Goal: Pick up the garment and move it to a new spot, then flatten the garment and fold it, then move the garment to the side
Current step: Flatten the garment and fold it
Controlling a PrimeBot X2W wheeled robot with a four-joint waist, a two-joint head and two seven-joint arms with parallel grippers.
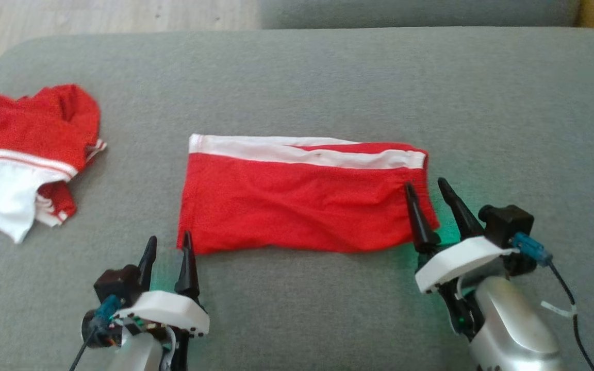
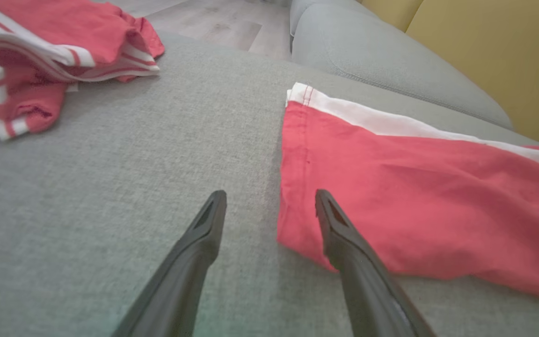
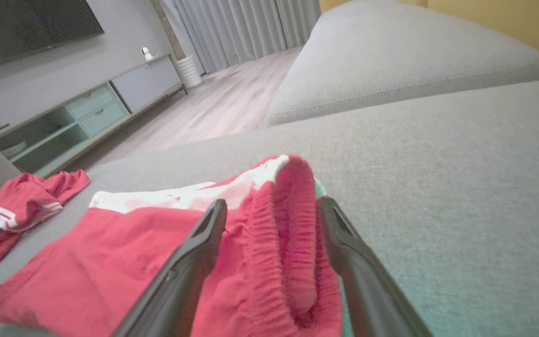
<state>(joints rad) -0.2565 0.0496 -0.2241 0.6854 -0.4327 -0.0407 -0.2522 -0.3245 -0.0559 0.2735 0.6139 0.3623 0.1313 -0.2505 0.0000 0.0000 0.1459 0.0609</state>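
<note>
In the head view, the folded red shorts [image 1: 302, 201] lay flat near the middle of a grey sofa cushion [image 1: 328, 77]. Their long axis ran left to right, with the white side stripe along the far edge. A crumpled red-and-white garment [image 1: 23, 149] sat well apart at the left. The left gripper [image 1: 169, 239] stood open at the shorts' near left corner. The right gripper [image 1: 425, 181] was spread open at their right end.

In the left wrist view, the hemmed leg end of the shorts pointed toward the crumpled garment. That gripper's right finger [image 2: 339, 229] lay over the corner of the cloth, and its other finger was over bare cushion. A wooden floor [image 2: 213, 23] and yellow sofa back cushions lay beyond.

In the right wrist view, the elastic waistband [image 3: 293, 224] bunched up between the parted fingers, which straddled it without clamping. Behind it were a pale TV cabinet [image 3: 87, 112], a dark screen [image 3: 26, 23] and grey curtains [image 3: 251, 23].
</note>
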